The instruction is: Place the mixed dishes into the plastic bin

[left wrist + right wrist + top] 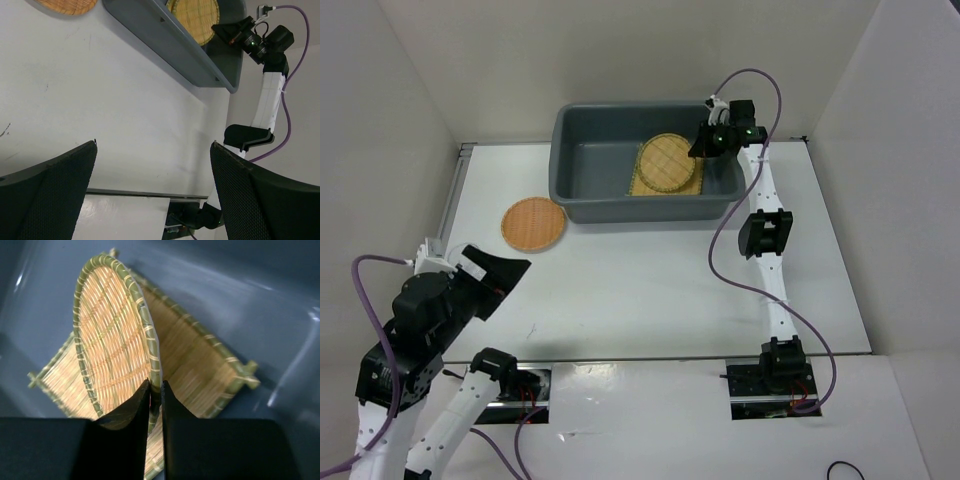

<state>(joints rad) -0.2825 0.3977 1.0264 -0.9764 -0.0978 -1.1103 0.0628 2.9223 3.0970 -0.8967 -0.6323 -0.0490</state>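
The grey-blue plastic bin [582, 205] stands at the back middle of the table. The square yellow mat [642, 182] lies inside it. My right gripper [155, 385] is shut on the rim of the round yellow disc [107, 335] and holds it tilted over the square mat [200, 365] inside the bin; in the top view the gripper [705, 142] is at the bin's right end with the disc [670, 158]. The round orange-brown disc [533, 222] lies on the table left of the bin. My left gripper [154, 150] is open and empty, raised over the near left of the table [505, 270].
White walls enclose the table [650, 280] on the left, back and right. A purple cable [725, 235] loops beside the right arm. In the left wrist view the bin's rim [165, 40] and the orange-brown disc [67, 5] show at the top.
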